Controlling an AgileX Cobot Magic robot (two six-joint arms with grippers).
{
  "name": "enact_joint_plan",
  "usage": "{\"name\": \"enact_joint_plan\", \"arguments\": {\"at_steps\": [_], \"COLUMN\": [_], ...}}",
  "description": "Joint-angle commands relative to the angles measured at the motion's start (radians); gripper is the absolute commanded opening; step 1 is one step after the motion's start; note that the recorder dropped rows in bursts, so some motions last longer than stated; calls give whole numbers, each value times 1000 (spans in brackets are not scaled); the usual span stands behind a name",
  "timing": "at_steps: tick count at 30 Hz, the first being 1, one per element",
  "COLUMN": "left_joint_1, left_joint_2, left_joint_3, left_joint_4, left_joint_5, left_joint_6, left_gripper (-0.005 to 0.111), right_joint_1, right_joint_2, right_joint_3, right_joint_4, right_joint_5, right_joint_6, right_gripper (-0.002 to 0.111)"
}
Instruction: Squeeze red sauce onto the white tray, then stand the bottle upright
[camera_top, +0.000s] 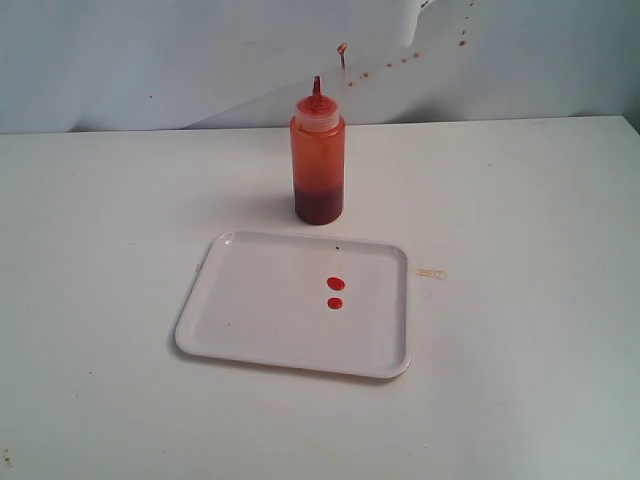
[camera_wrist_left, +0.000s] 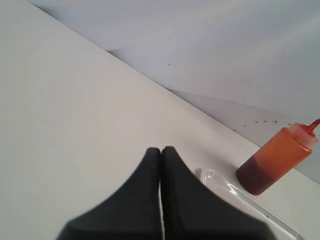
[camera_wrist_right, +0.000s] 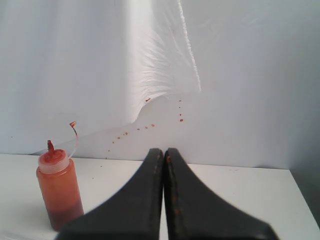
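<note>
- Currently the bottle stands upright on the white table, just behind the far edge of the white tray and apart from it, with its red nozzle pointing up.
- Dark red fill sits in roughly the bottom third of the bottle; the plastic above it is tinted orange.
- Red sauce lies on the tray as two small round drops, one just in front of the other, a little right of the tray's middle.
- The left gripper is clenched, its dark fingers pressed together with nothing between them. It hangs over bare table, and the bottle stands well apart from its tips.
- A pale, glossy rim close to those fingers is probably the tray's corner, though the fingers hide part of it. It lies between the gripper and the bottle.
- The right gripper is likewise closed tight and empty. The bottle stands well off to one side of it, out of contact, against the white wall.
</note>
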Motion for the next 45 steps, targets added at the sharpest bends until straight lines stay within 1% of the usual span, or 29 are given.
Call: {"name": "enact_joint_plan", "arguments": {"at_steps": [1, 16, 19, 26, 29, 32, 45], "left_joint_1": [-3, -3, -3, -3, -3, -3, -3], "left_joint_2": [-2, -2, -2, -2, -2, -2, -2], "left_joint_3": [5, 5, 5, 5, 5, 5, 5], "left_joint_4": [-5, 8, 69, 74, 74, 74, 100], "left_joint_5": [-3, -5, -5, -26, -26, -26, -26], "left_joint_6": [5, 11, 91, 426, 519, 552, 557], "left_gripper": [0, 0, 0, 0, 0, 0, 0], "right_joint_1": [-4, -4, -4, -4, -4, -4, -4], "right_joint_2": [-4, -4, -4, -4, -4, -4, -4], "right_joint_3": [5, 5, 5, 5, 5, 5, 5], "right_joint_4": [6, 6, 6, 6, 6, 6, 6], "right_joint_5": [-3, -3, -3, -3, -3, -3, -3], "right_joint_6": [-1, -1, -1, -1, -1, -1, -1], "right_gripper": [0, 0, 0, 0, 0, 0, 0]}}
